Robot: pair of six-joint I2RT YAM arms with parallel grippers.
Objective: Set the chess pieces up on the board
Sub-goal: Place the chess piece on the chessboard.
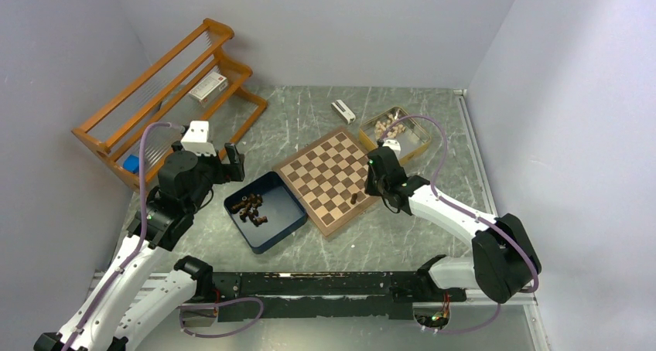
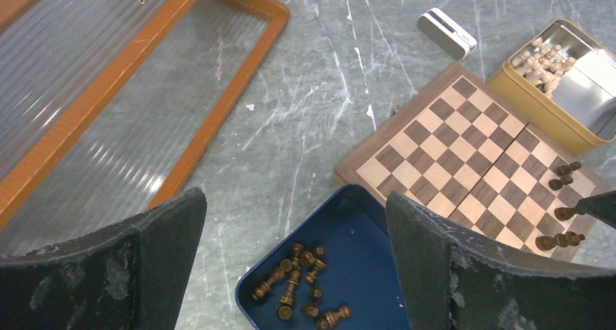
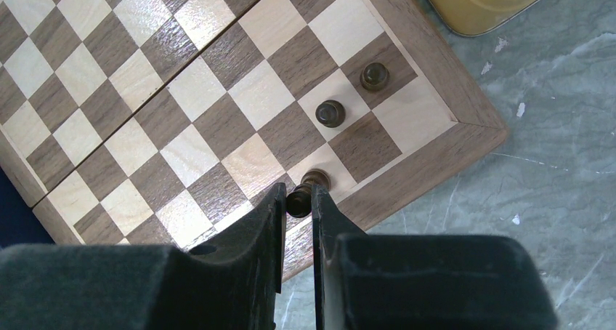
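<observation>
Grey marbled tabletop (image 2: pixel 312 112) carries the board (image 3: pixel 145 126), where the right gripper (image 3: pixel 298 197) pinches a dark piece (image 3: pixel 312 179) over an edge square, while more chess pieces (image 2: pixel 298 279) lie in the blue box (image 2: pixel 363 228) below the wide-open left gripper (image 2: pixel 296 203)

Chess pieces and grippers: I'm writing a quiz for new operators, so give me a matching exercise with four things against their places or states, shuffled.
Column one
1. loose dark brown chess pieces
2. pale beige chess pieces
3. left gripper
4. right gripper

Column two
A. shut on a dark brown piece at the board's edge
B. in the dark blue box
C. open, holding nothing
D. in the yellow tin

Pairs: 1-B, 2-D, 3-C, 4-A
</observation>
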